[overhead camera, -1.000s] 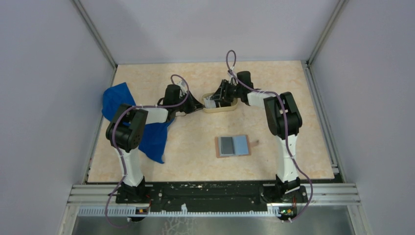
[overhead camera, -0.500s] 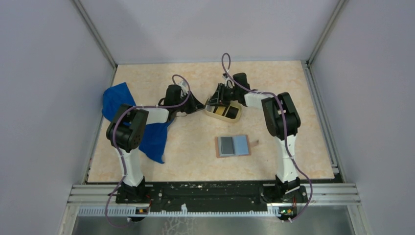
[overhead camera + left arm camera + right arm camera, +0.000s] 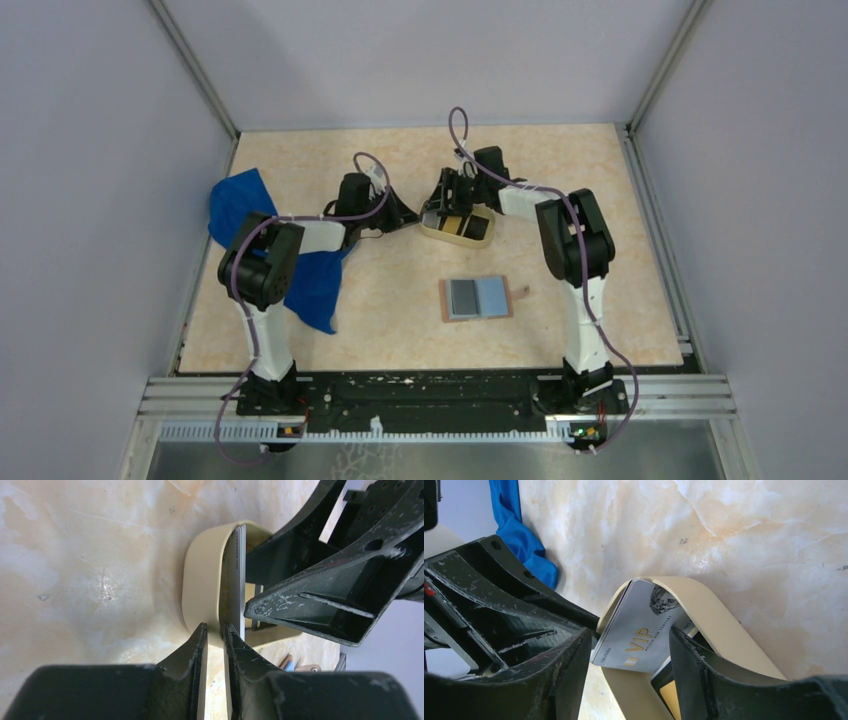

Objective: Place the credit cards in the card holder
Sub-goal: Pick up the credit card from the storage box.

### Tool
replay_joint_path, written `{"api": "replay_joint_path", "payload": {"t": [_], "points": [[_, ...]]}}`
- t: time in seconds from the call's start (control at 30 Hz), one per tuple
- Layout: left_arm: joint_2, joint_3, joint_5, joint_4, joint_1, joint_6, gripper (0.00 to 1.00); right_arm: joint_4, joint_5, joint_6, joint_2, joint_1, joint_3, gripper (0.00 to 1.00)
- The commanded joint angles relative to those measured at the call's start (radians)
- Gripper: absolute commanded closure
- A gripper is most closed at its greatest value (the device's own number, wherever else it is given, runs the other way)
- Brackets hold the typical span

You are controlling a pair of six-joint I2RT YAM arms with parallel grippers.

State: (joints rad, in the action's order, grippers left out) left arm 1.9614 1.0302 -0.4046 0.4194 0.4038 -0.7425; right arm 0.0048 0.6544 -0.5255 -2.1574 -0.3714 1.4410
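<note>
Barely begun: the card holder (image 3: 477, 298) looks empty, the left gripper (image 3: 214, 635) pinches the tray (image 3: 200, 580) rim, and the right gripper (image 3: 630, 637), spread apart, is in front of the grey card (image 3: 639, 630).

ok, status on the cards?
Left gripper shut on tray rim. Right gripper open in front of grey card, tilted up in tray. Card holder lies open nearby.

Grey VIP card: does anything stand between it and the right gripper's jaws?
Nothing visible does. The grey card leans on the wall of the tray; the right gripper has its jaws open in front of it. The left gripper pinches the rim.
</note>
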Motion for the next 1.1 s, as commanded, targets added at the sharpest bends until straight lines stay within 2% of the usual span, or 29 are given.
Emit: {"api": "replay_joint_path", "payload": {"t": [0.0,0.07,0.27,0.53,1.07], "points": [[0.026,0.022,-0.094,0.043,0.009,0.022,0.78,0.02,-0.007,0.002,0.057,-0.008,0.004,0.39],[0.03,0.023,-0.117,0.053,0.009,0.025,0.77,0.018,-0.005,0.002,0.059,-0.008,0.002,0.36],[0.031,0.019,-0.157,0.081,0.009,0.032,0.76,0.002,-0.006,0.009,0.062,-0.008,0.006,0.36],[0.045,0.033,-0.202,0.088,0.009,0.036,0.73,-0.076,-0.052,0.081,0.068,-0.005,0.032,0.52],[0.043,0.033,-0.194,0.075,0.008,0.04,0.73,-0.094,-0.042,0.122,0.115,0.049,0.005,0.64]]}}
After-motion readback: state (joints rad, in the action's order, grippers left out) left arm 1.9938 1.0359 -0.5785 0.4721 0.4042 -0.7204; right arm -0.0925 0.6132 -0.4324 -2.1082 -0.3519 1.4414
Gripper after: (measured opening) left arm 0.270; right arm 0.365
